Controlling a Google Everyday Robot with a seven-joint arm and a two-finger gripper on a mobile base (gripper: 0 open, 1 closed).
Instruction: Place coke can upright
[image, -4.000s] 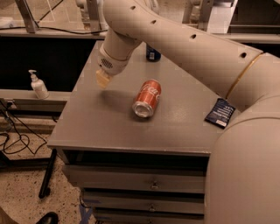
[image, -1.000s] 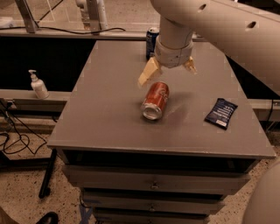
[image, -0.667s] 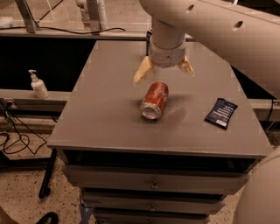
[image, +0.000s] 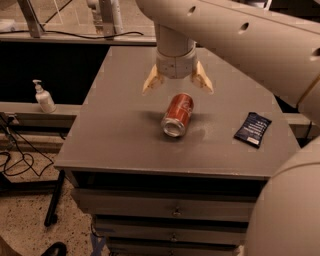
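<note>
A single view looks down from above and in front of the grey table (image: 115, 130), tilted steeply, so the tabletop fills the middle of the frame and the drawer fronts (image: 172, 210) show below its near edge. It stands close to the robot's own body: the pale arm (image: 240, 40) enters from the upper right and crosses the top (a rounded part also fills the lower right corner). The gripper (image: 177, 86) hangs near the centre, fingers spread apart, just above the far end of the coke can (image: 178, 114), which lies on its side. The speckled floor and a soap bottle (image: 44, 97) on a ledge fall at the left edge.
</note>
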